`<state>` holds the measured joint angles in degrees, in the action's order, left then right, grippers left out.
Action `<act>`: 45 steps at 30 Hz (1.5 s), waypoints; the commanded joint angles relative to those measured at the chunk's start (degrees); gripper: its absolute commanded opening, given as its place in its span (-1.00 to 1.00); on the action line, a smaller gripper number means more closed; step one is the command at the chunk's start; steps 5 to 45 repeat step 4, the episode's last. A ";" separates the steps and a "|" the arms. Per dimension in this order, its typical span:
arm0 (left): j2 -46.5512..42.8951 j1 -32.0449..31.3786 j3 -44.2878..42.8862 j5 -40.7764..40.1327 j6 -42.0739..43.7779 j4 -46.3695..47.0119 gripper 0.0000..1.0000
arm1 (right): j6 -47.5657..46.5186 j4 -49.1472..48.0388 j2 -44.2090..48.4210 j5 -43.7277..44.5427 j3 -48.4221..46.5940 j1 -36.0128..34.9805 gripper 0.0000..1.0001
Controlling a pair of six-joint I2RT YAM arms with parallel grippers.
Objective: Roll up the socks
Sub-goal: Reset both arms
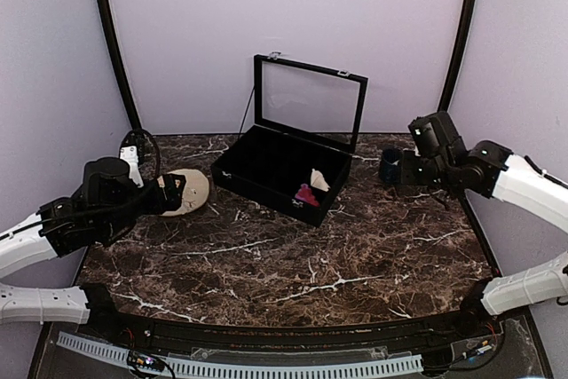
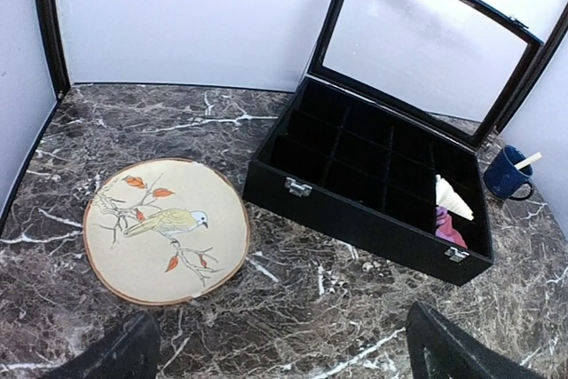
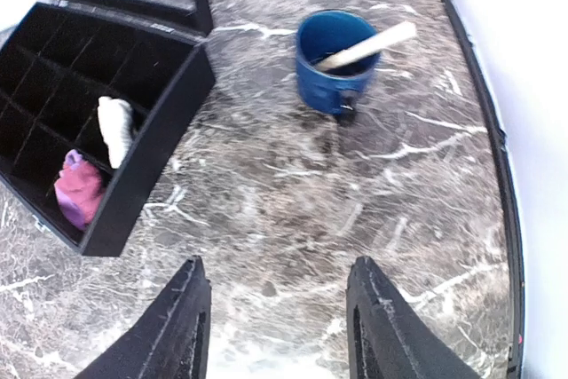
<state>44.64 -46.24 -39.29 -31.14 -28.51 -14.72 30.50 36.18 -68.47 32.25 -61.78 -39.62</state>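
Both socks lie rolled up in the near right compartments of the open black box (image 1: 266, 191). The magenta-pink sock (image 1: 306, 194) (image 2: 450, 228) (image 3: 78, 188) sits next to the cream one (image 1: 319, 179) (image 2: 453, 197) (image 3: 115, 129), which stands up like a cone. My left gripper (image 1: 174, 196) (image 2: 284, 343) hangs wide open over the table, beside the plate and left of the box, with nothing between its fingers. My right gripper (image 1: 404, 170) (image 3: 278, 272) is open and empty too, above the marble to the right of the box.
A round beige plate (image 1: 188, 191) (image 2: 167, 230) with a bird and leaf picture lies left of the box. The box's glass lid (image 1: 311, 104) stands upright at the back. A blue mug (image 2: 508, 172) (image 3: 335, 59) holding a pale stick stands right of the box, close ahead of the right gripper.
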 commanded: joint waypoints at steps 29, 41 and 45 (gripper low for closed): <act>-2.80 0.20 0.09 -6.69 0.25 -7.00 0.98 | 3.03 -1.10 17.02 7.43 10.82 0.05 -0.03; -2.80 0.20 0.09 -6.69 0.25 -7.00 0.98 | 3.03 -1.10 17.02 7.43 10.82 0.05 -0.03; -2.80 0.20 0.09 -6.69 0.25 -7.00 0.98 | 3.03 -1.10 17.02 7.43 10.82 0.05 -0.03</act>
